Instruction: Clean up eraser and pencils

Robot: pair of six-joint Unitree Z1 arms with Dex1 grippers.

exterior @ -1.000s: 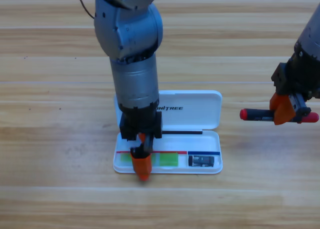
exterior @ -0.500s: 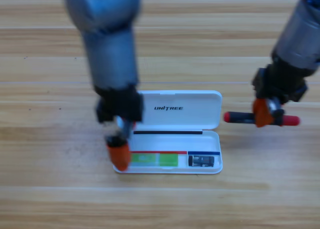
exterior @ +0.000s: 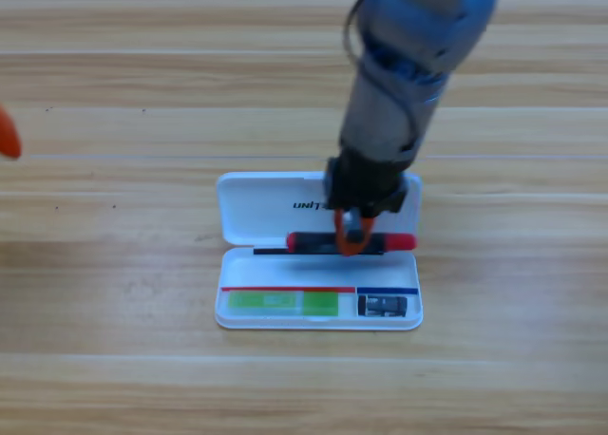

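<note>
The white case [exterior: 243, 200] lies open at the table's middle. In its tray, the green pencil [exterior: 282, 303] rests at the left and the small dark eraser [exterior: 383, 306] at the right. My right gripper [exterior: 351, 236] points down over the case's hinge line, shut on the black pencil with red ends [exterior: 394, 242], which it holds level across the case. Only an orange jaw tip of my left gripper [exterior: 8, 134] shows at the picture's left edge.
The case's lid [exterior: 249, 207] lies flat behind the tray, partly covered by the right arm [exterior: 404, 84]. Bare wooden table [exterior: 114, 340] surrounds the case.
My left arm has pulled away from the green pencil in the tray to the left edge. My right gripper has carried the black pencil leftward from the table's right to over the case.
</note>
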